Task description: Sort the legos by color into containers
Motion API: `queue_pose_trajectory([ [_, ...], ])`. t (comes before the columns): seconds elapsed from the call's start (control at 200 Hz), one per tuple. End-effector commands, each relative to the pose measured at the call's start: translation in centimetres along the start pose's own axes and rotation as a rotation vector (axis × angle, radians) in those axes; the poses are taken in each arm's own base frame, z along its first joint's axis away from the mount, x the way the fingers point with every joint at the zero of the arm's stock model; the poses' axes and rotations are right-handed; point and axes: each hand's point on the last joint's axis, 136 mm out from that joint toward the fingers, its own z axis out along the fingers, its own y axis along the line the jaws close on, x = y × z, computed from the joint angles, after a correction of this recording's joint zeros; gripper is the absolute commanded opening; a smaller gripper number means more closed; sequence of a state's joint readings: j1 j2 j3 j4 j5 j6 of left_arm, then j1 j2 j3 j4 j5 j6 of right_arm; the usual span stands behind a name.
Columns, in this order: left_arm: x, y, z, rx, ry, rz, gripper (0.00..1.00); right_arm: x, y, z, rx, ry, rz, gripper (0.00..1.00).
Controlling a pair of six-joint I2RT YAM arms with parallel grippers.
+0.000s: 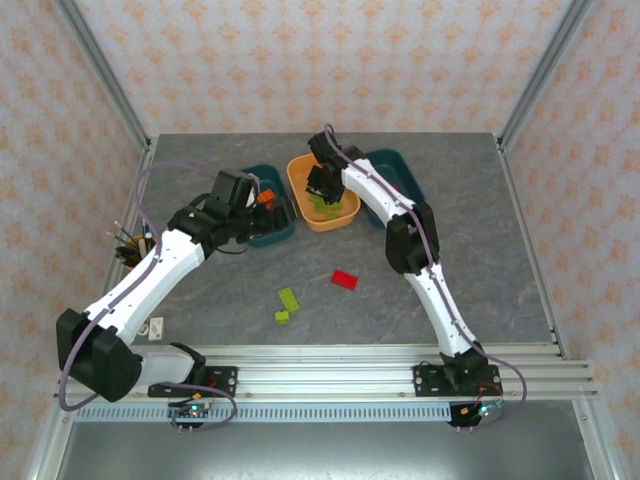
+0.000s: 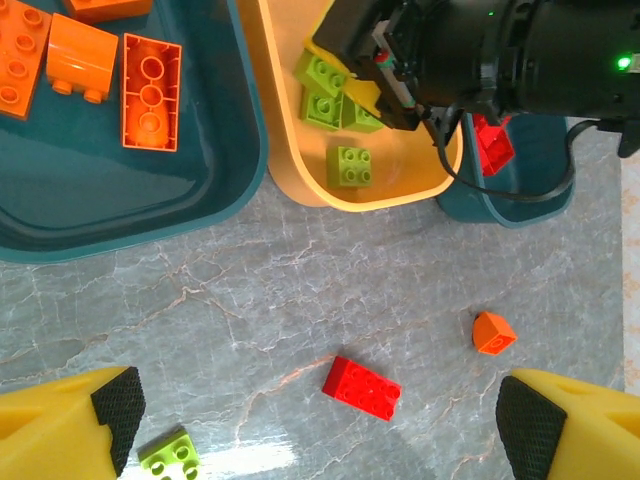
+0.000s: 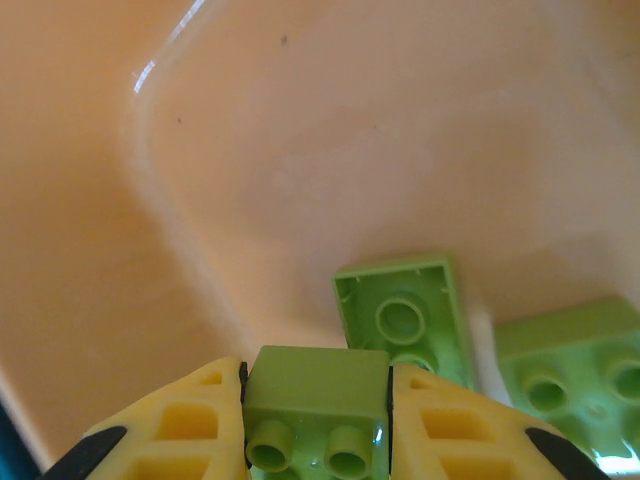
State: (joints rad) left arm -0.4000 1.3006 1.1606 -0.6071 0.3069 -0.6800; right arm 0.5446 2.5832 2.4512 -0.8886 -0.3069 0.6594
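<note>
Step in hand: delivery of a green piece. The right jaws are pinching a lime brick [image 3: 318, 385], studs toward the camera, held low inside the orange tray [image 3: 200, 200] just beside two lime bricks [image 3: 405, 315] lying there. Whether the held brick touches the tray floor cannot be told. The left jaws stand spread wide and empty above the surface [image 2: 300, 280], near the left teal tray [image 2: 150, 210], which holds orange bricks [image 2: 150, 92].

Judged next move: part the right jaws to release the brick, then lift straight out without dragging its neighbours. Unsorted on the surface are a red brick [image 2: 362, 387], a small orange brick [image 2: 494, 332] and two green pieces [image 1: 288, 298].

Obscured: from above, the right arm [image 1: 385, 205] covers much of the right teal tray [image 1: 400, 165]. One red piece [image 2: 492, 145] shows in it; the rest is unknown. A green piece at the bottom edge of the left wrist view is cut off.
</note>
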Motion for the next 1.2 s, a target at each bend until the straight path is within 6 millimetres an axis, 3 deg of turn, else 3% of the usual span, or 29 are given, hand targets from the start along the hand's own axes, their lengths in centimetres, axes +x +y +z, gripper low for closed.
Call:
queue_pose_trajectory([
  [0.0, -1.2, -1.2, -0.4, 0.023, -0.042, 0.034, 0.94, -1.0, 2.4, -1.1, -0.09, -0.024, -0.018, 0.28],
  [0.11, -0.8, -1.0, -0.2, 0.021, -0.03, 0.034, 0.94, -0.7, 2.0, -0.7, -0.076, -0.011, -0.004, 0.36],
  [0.24, -0.4, -0.6, 0.0, 0.013, -0.018, 0.033, 0.94, -0.5, 2.2, -1.3, -0.078, -0.005, -0.004, 0.53],
  [0.395, 0.1, -0.3, -0.2, 0.014, -0.017, 0.027, 0.94, -1.6, 3.5, -5.3, -0.108, -0.064, -0.027, 0.66],
  [0.525, 0.6, 0.1, -0.4, 0.007, -0.009, 0.027, 0.94, -1.9, 3.9, -9.3, -0.109, -0.123, -0.048, 0.68],
  [0.611, 1.4, 0.7, -0.6, -0.006, 0.007, 0.033, 0.94, -1.0, 3.2, -11.8, -0.075, -0.158, -0.076, 0.68],
  [0.771, 3.7, 2.5, -0.8, -0.036, 0.053, 0.045, 0.94, 3.6, -0.7, -14.3, 0.019, -0.174, -0.13, 0.72],
  [0.996, 7.9, 5.2, -1.3, -0.065, 0.132, 0.09, 0.94, 14.1, -9.3, -14.2, 0.183, -0.003, -0.125, 0.91],
  [1.076, 9.4, 6.2, -1.5, -0.065, 0.158, 0.098, 0.94, 17.1, -10.6, -13.6, 0.167, 0.05, -0.106, 1.0],
  [1.196, 11.3, 7.5, -1.8, -0.069, 0.189, 0.094, 0.94, 19.6, -11.7, -12.5, 0.186, 0.108, -0.088, 0.99],
])
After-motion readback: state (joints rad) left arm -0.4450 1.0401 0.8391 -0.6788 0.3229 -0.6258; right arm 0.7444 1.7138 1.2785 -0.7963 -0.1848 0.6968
